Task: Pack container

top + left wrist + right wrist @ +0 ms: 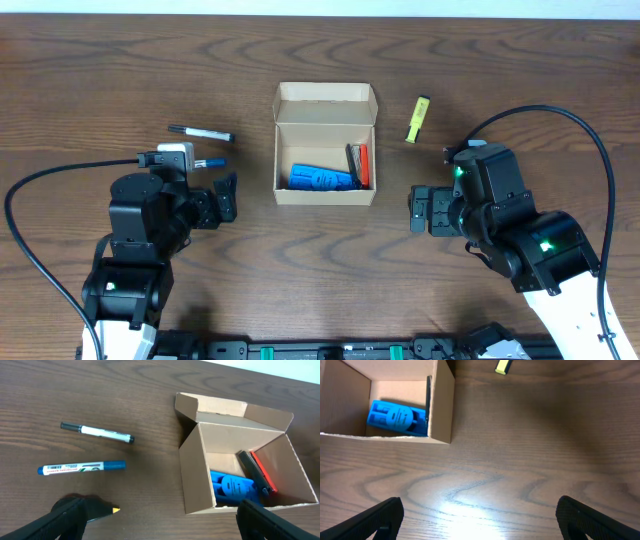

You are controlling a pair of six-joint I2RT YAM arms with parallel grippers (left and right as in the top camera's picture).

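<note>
The tan cardboard container stands open at mid-table, its flap lid folded back. Inside lie a blue plastic item, a black marker and a red marker. It also shows in the left wrist view and in the right wrist view. My left gripper is open and empty, left of the container. My right gripper is open and empty, right of it. A dark pen with a yellow tip lies partly under my left finger.
A black-and-white marker and a blue marker lie left of the container. A yellow highlighter lies at its far right. The table is dark wood.
</note>
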